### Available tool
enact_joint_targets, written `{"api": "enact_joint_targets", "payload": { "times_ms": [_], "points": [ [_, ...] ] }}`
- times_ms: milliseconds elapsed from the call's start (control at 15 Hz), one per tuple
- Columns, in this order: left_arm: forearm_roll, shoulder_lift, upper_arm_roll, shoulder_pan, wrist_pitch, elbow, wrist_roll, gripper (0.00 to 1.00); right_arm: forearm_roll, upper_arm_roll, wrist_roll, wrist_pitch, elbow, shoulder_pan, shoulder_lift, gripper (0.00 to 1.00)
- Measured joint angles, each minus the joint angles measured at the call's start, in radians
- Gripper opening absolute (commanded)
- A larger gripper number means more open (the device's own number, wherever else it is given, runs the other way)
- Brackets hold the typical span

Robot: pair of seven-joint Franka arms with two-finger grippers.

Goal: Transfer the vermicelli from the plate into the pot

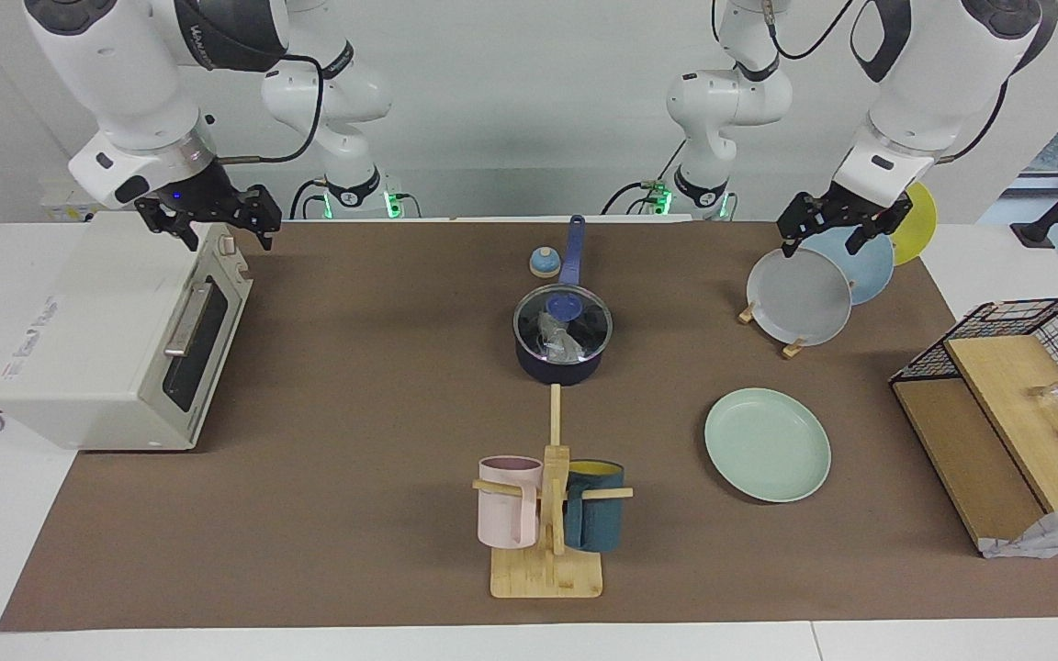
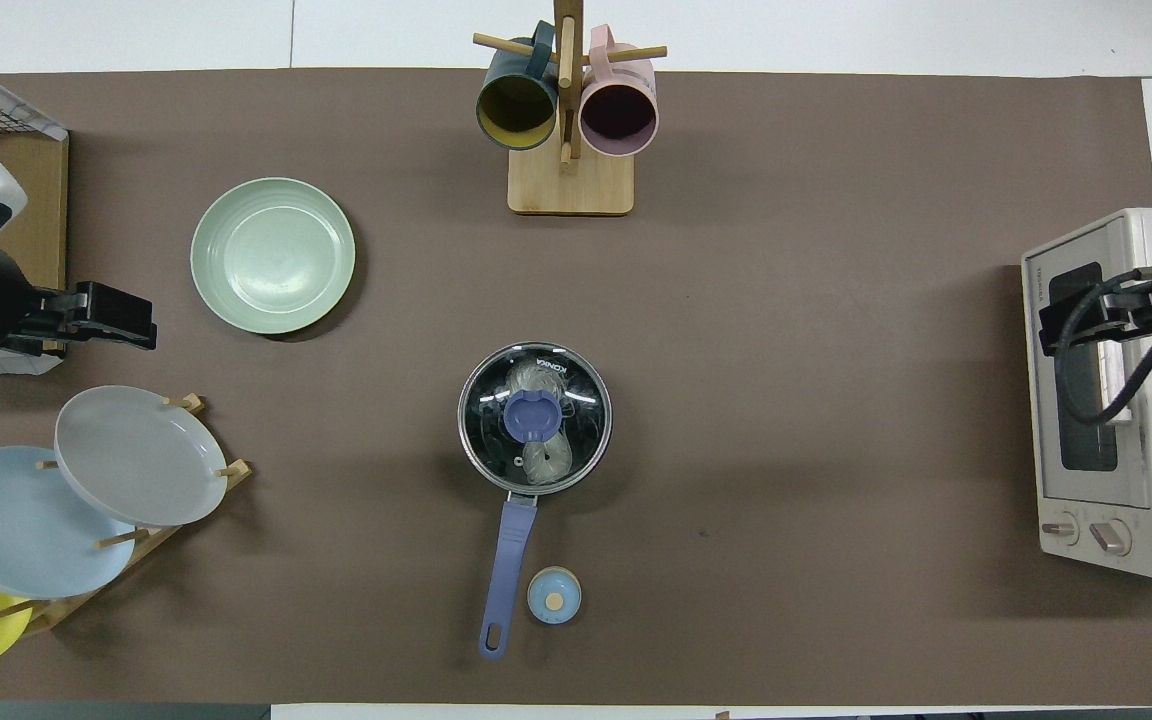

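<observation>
The pot (image 1: 562,358) (image 2: 476,445) stands mid-table under a glass lid with a blue knob, its long blue handle pointing toward the robots. Through the lid the vermicelli (image 1: 555,340) (image 2: 544,462) shows as whitish strands inside the pot. The mint-green plate (image 1: 768,444) (image 2: 272,255) lies bare, farther from the robots and toward the left arm's end. My left gripper (image 1: 820,244) (image 2: 141,325) hangs open over the rack of upright plates, holding nothing. Above the toaster oven my right gripper (image 1: 228,237) (image 2: 1051,325) is open with nothing in it.
A toaster oven (image 1: 116,330) (image 2: 1116,400) sits at the right arm's end. A rack (image 1: 791,349) (image 2: 206,480) holds grey, blue and yellow plates upright. A wooden mug tree (image 1: 547,569) (image 2: 568,185) carries two mugs. A small blue round timer (image 1: 543,263) (image 2: 553,596) lies beside the pot handle.
</observation>
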Motion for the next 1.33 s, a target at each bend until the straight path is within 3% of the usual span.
{"api": "enact_joint_targets", "payload": {
  "times_ms": [1333],
  "points": [
    [0.0,0.0,0.0,0.0,0.0,0.0,0.0,1.0,0.0,0.002,0.0,-0.012,-0.004,0.001,-0.017,1.0]
  ]
}}
